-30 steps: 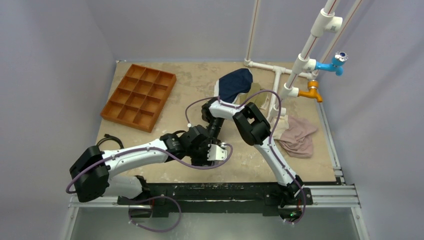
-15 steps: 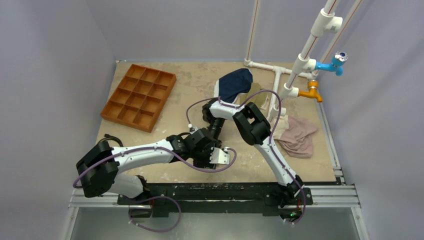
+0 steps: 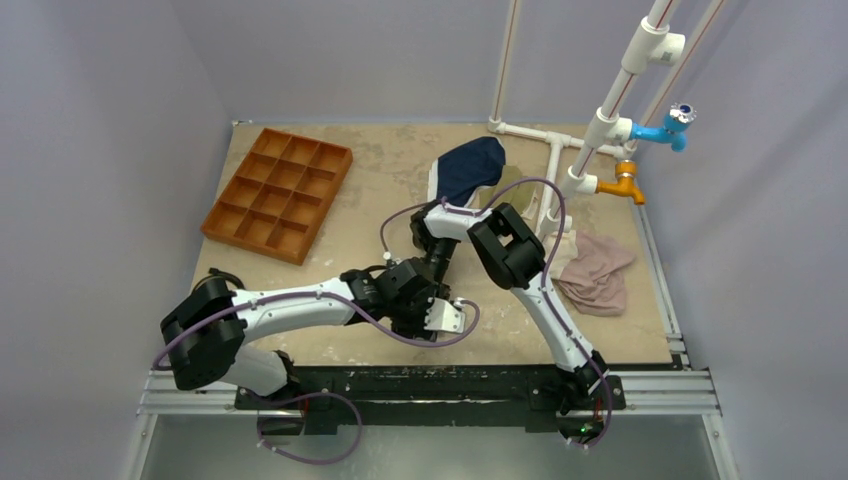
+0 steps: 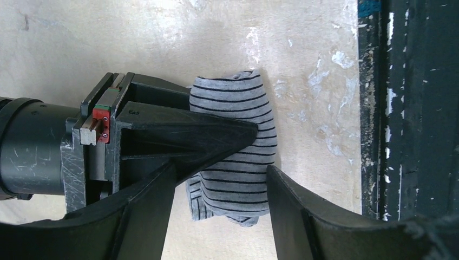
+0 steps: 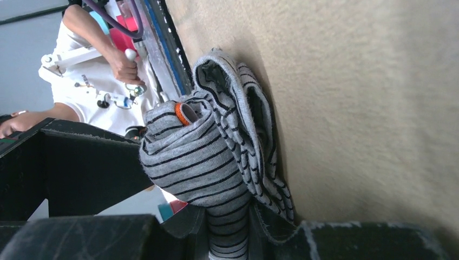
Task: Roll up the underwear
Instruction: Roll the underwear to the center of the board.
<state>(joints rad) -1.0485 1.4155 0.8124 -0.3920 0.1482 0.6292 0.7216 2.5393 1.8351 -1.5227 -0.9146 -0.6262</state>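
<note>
Grey-striped underwear (image 4: 238, 157): loose roll on the worktop (image 4: 303, 70), lying between the left jaws. Right jaws: narrow, pinching one end of the roll. Left jaws: wide, straddling the roll and gripping nothing. Pinkish cloth (image 3: 600, 272): right of both jaws. Navy garment (image 3: 470, 168): just beyond the right jaws. Orange tray (image 3: 278, 193): far left of them. White pipes (image 3: 560, 150): farthest back, to the right.

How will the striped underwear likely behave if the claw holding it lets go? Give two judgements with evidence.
Probably floppy: the underwear drapes in soft folds around the right claw. Its loose, layered roll would likely slump or unwind rather than roll away.
</note>
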